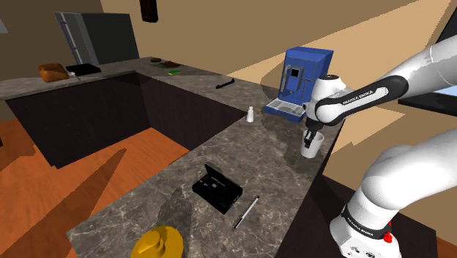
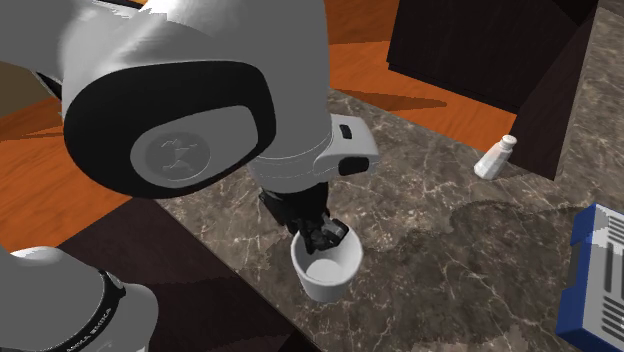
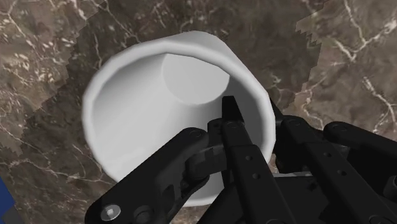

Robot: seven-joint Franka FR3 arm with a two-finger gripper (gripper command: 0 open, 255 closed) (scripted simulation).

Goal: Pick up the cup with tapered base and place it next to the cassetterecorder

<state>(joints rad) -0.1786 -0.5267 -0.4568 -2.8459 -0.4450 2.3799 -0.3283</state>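
Black gripper clamped onto the white cup — grasp seemingly done; lifting it toward the cassette recorder seemed next.

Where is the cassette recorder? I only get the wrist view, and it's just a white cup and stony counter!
Observer: The black cassette recorder lies flat on the same counter, toward the shoulder view's lower left of the white cup.
Operator: Is anything beside it?
Observer: A pen lies apart from it, on its side toward the shoulder view's right.
Operator: What's the blue bit I see near the cup?
Observer: That's a blue machine standing on the counter, above the cup in the shoulder view.
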